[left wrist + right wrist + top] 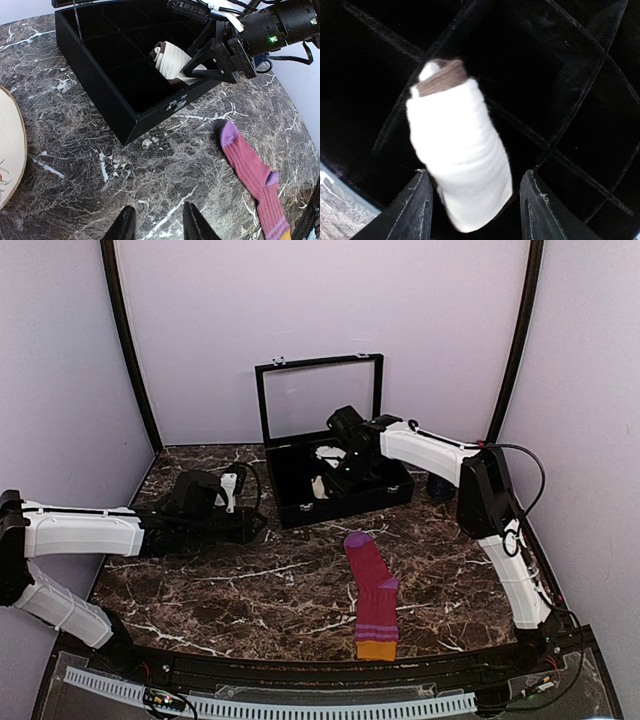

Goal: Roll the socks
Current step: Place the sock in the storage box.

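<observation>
A cream sock (457,150), rolled into a bundle with a brown band at its far end, lies in a compartment of the black box (95,85). My right gripper (475,200) hangs over it, open. The bundle sits between its fingers, with a clear gap on the right side. In the left wrist view the same bundle (170,60) shows under the right gripper (202,62). The magenta-purple sock (372,592) with an orange cuff lies flat on the marble table, near the front. My left gripper (157,225) is open over bare marble, holding nothing.
The black box (345,512) stands at the back centre with its glass lid (320,400) raised. It is divided into several compartments. A round beige disc (10,150) lies at the left edge of the left wrist view. White walls enclose the table.
</observation>
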Robot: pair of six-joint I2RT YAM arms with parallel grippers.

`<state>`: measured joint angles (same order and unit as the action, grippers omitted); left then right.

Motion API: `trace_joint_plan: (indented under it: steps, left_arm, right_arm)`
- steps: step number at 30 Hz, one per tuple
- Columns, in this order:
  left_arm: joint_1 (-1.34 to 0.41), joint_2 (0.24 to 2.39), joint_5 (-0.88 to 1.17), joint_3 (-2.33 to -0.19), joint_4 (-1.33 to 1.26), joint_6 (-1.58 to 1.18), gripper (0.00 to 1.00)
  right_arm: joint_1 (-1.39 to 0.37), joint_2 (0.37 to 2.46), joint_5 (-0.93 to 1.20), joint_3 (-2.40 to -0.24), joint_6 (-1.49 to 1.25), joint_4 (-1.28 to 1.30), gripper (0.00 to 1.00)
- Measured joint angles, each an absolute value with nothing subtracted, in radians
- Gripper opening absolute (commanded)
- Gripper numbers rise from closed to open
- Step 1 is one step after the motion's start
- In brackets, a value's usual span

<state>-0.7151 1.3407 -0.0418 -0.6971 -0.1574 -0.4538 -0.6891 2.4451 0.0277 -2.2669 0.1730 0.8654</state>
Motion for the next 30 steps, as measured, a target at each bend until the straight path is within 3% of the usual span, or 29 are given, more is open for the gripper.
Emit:
trace_joint_plan:
  steps: [13, 20, 23, 30]
  left_arm:
    - [-0.715, 1.351, -0.041, -0.701, -0.167, -0.448, 0.34]
    - [-0.715, 1.356, -0.041, -0.705, -0.171, -0.438, 0.34]
    - [-0.715, 1.357, -0.041, -0.705, -0.171, -0.437, 0.34]
    - [-0.715, 1.364, -0.042, -0.708, -0.171, -0.437, 0.34]
  right_arm:
    - [-0.698, 2.426, 0.05, -2.266, 0.156, 0.889, 0.56]
    - [-0.701, 2.407, 0.075, -2.255, 0.136, 0.889, 0.5]
    - [-0.702, 2.388, 0.082, -2.249, 0.125, 0.88, 0.44]
    - [-0.693, 2.354, 0.086, -2.223, 0.087, 0.814, 0.16]
